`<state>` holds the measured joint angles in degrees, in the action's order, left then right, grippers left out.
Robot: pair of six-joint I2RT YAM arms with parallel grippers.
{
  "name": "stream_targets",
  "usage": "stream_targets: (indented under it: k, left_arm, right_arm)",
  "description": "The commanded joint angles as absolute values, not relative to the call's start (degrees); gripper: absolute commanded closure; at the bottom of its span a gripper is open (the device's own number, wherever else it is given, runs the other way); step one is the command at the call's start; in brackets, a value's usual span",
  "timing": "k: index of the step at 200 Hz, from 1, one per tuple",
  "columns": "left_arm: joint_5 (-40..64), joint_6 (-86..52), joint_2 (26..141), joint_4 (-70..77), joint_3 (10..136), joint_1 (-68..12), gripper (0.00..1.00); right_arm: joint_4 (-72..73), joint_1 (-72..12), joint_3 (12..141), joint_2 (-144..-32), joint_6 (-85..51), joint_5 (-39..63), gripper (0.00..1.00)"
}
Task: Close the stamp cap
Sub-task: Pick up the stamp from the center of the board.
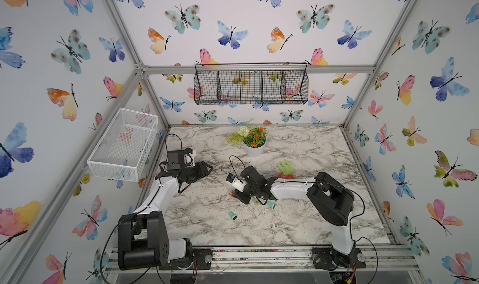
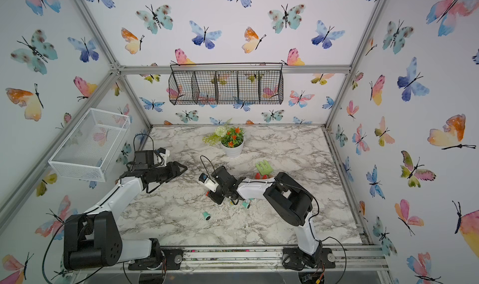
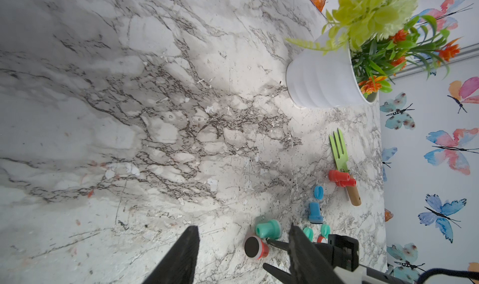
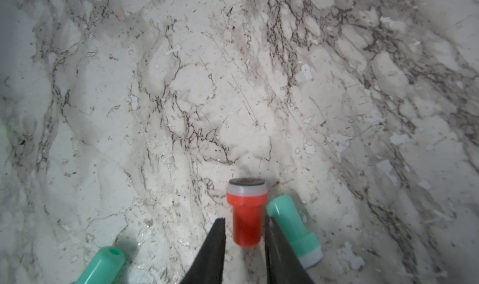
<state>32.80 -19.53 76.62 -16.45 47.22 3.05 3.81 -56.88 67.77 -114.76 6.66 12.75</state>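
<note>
**Left gripper**: at the left side of the marble table, fingers partly open, holding nothing.
**Teal stamp**: lies alone toward the front edge.
**Red stamp**: on its side at mid-table, black pad bare, uncapped.
**Right gripper**: low over the red stamp. The jaws are slightly parted and flank its handle, with a sliver of table showing on each side.
**Second teal stamp**: just beside one finger.
**Green hand fork**: farther right, with two red stamps against its handle.
</note>
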Motion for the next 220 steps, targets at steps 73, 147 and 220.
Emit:
stream_targets:
  k: [73,147,220]
  left_arm:
    - [34.54,-19.59,75.02,-15.46,46.49,3.60,0.42]
    - [34.54,-19.60,74.97,-15.33,46.49,3.78,0.42]
    - [34.63,-19.57,74.72,-15.34,46.32,3.87,0.42]
  right_arm:
    - [2.73,-57.39,69.87,-118.20,6.59,13.28,0.70]
    - [1.90,-57.48,71.01,-119.73,6.85,13.22,0.73]
    - [2.78,-57.57,70.21,-117.21,6.59,13.32,0.82]
